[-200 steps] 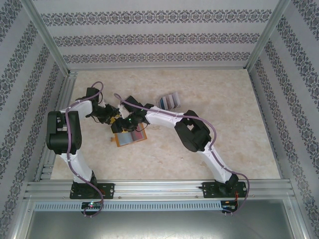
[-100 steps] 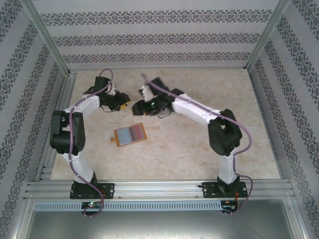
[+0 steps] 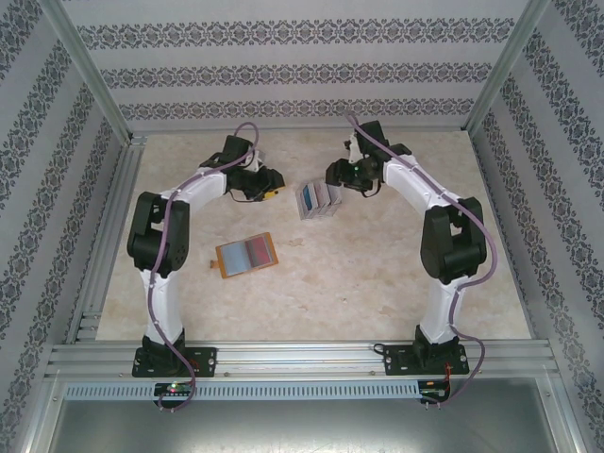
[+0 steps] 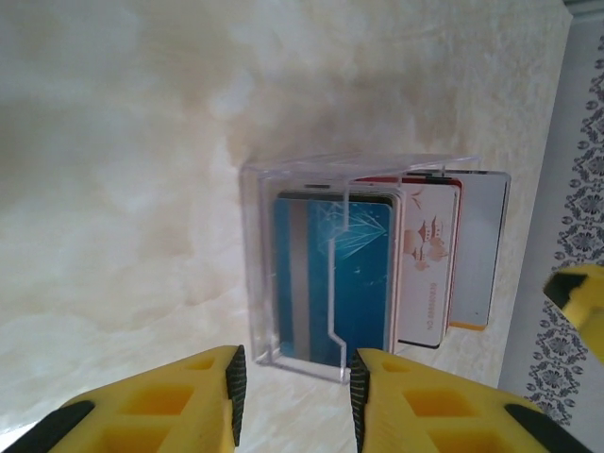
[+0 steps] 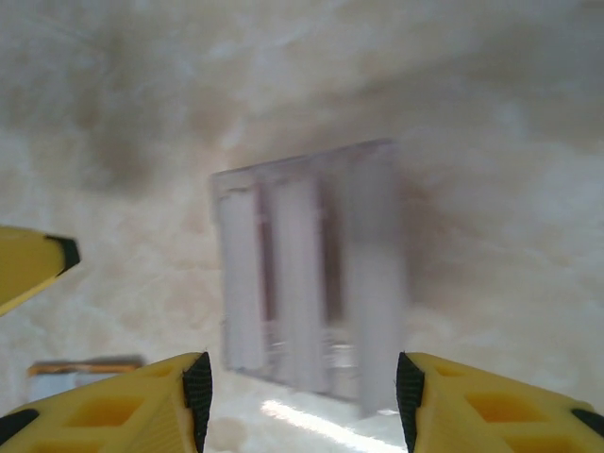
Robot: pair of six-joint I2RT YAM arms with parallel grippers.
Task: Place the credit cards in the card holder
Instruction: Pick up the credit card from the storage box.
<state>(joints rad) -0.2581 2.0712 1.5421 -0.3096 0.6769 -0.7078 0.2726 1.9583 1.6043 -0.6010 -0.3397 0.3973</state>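
Note:
The credit cards (image 4: 330, 274) stand upright in a clear plastic stand (image 4: 260, 255): a blue one in front, then a pinkish-white one (image 4: 429, 260) and a grey-white one (image 4: 479, 245). In the top view the credit cards (image 3: 317, 200) stand between the two grippers. My left gripper (image 3: 276, 192) (image 4: 297, 396) is open just short of the stand's near edge, nothing between its fingers. My right gripper (image 3: 332, 176) (image 5: 302, 396) is open on the far side, facing the blurred cards (image 5: 311, 274). The card holder (image 3: 246, 256) lies open and flat, orange-rimmed, nearer the arms.
The table is pale marbled stone (image 3: 396, 274). Patterned walls and a metal frame (image 3: 104, 94) close it in on three sides. The card holder's edge (image 5: 80, 371) shows at the lower left of the right wrist view.
Both grippers have left the spot over the card holder and swung to the back of the table. They now flank the stand of cards, left and right.

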